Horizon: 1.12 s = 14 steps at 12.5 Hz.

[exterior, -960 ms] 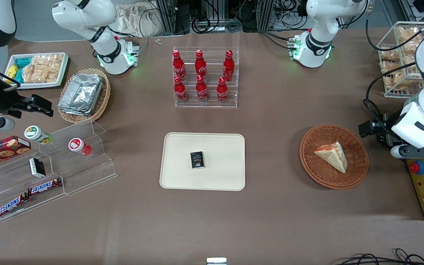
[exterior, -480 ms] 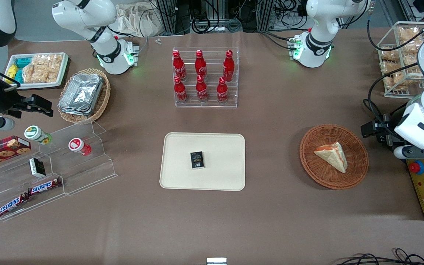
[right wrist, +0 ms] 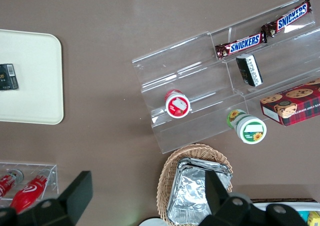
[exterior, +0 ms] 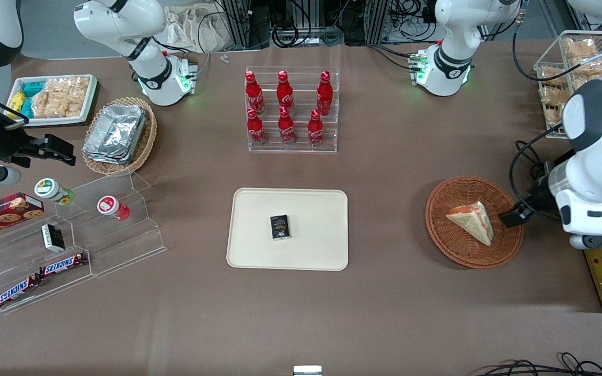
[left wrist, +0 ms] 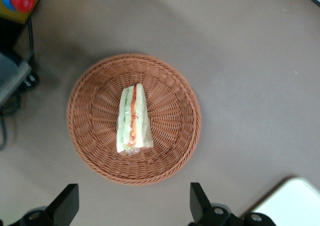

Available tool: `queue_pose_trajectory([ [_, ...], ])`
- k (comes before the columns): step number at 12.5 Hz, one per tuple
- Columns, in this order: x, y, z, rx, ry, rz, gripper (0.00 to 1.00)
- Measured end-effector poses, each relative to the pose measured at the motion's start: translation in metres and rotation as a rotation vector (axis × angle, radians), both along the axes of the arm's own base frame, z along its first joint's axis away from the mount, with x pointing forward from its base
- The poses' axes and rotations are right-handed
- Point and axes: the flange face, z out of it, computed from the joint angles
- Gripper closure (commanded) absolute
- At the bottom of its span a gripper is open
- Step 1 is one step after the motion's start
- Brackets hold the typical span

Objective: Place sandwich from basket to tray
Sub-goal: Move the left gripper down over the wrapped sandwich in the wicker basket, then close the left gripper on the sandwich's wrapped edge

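Now wrapped sandwich (left wrist: 133,120) in basket (left wrist: 175,151); gripper (left wrist: 134,208) above, fingers (left wrist: 199,202) apart.

Brown table (exterior: 395,313), cable-strewn edge

My front cam sits high, looks down over the whole table toward both arm bases. Left wrist cam faces straight down, close, over the basket (left wrist: 134,119) w/ the sandwich (left wrist: 133,119); the gripper (left wrist: 134,206) fingertips, spread wide, frame it. Front cam shares that basket (exterior: 474,222). Right wrist cam looks down too; shares the tray (right wrist: 30,76) corner w/ front (exterior: 327,209).
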Motion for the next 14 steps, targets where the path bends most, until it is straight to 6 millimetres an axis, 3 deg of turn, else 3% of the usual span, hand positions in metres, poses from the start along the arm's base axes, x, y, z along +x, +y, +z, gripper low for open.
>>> queue_pose_trajectory([
  [2, -0.004, -0.001, -0.041, 0.008, 0.013, 0.149, 0.00],
  [7, -0.015, 0.007, -0.126, 0.014, 0.067, 0.242, 0.00],
  [10, -0.026, 0.021, -0.158, 0.018, 0.074, 0.264, 0.00],
  [14, -0.042, 0.022, -0.192, 0.003, 0.032, 0.264, 0.00],
])
